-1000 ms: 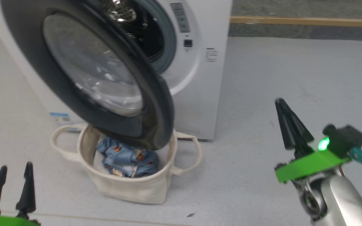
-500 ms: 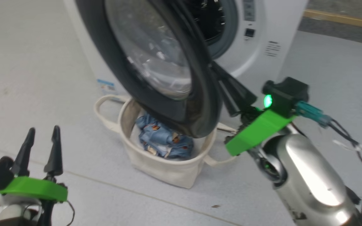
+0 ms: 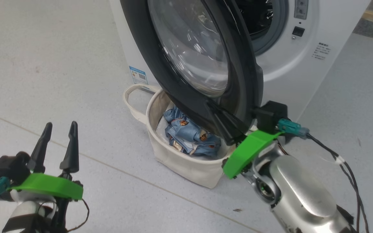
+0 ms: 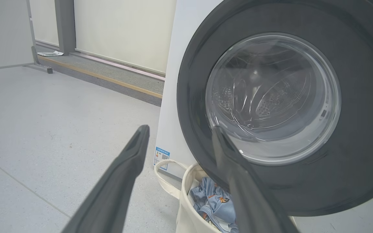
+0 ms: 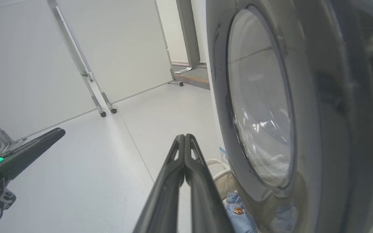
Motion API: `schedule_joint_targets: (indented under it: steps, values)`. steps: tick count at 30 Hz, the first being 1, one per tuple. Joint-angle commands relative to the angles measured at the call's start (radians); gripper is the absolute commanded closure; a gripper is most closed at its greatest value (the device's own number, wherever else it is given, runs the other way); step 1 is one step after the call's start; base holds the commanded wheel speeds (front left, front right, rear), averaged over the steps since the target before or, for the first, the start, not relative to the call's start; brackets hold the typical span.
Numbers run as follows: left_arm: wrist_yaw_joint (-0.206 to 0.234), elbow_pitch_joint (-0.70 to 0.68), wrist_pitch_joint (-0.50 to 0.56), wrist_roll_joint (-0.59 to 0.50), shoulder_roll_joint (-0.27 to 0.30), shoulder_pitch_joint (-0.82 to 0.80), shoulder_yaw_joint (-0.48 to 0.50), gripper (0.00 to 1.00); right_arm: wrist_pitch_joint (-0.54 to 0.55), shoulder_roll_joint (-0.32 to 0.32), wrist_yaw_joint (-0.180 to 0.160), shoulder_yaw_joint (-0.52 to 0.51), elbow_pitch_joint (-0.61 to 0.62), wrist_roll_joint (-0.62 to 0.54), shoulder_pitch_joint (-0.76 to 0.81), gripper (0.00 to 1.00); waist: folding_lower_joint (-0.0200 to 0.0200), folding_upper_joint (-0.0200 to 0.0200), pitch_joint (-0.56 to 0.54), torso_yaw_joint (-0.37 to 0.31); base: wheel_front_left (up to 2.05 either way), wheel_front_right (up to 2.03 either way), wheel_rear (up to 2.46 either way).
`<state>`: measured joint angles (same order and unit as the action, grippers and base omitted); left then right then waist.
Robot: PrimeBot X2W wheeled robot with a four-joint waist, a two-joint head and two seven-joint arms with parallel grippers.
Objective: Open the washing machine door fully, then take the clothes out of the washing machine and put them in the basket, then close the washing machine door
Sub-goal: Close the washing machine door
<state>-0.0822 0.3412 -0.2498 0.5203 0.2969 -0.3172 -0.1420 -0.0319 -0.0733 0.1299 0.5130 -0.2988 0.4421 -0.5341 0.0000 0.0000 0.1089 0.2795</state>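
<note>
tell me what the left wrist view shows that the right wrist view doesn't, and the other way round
Left wrist view: the open left gripper, the glass of the washing machine door face-on, a blue label sticker, a loop handle of the basket. Right wrist view: the shut right gripper, the door edge-on, a white panel's wheeled legs. Both: the door, and the clothes lying in the basket beneath it.

right gripper (image 3: 211,105) shifted, beside washing machine door (image 3: 189,48)
</note>
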Motion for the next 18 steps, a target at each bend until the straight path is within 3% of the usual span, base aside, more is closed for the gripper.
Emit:
schedule_joint_targets:
  steps: [1, 9, 18]
  values:
    - [-0.005, -0.029, -0.012, -0.012, 0.023, -0.059, 0.045, 0.00, -0.013, 0.023, 0.001, -0.002, 0.027, 0.006, -0.006, 1.00, 0.0000, 0.0000, 0.003, -0.002, 0.00, 0.00, 0.00]
    - [-0.017, -0.029, -0.012, -0.028, 0.009, -0.068, 0.058, 0.00, -0.061, 0.023, 0.001, -0.076, -0.056, 0.035, -0.013, 1.00, 0.0000, 0.0000, 0.026, -0.022, 0.00, 0.00, 0.00]
    - [-0.031, -0.023, -0.012, -0.049, -0.013, -0.088, 0.044, 0.00, -0.160, 0.023, 0.001, -0.133, -0.257, 0.101, -0.146, 1.00, 0.0000, 0.0000, 0.066, -0.038, 0.00, 0.00, 0.00]
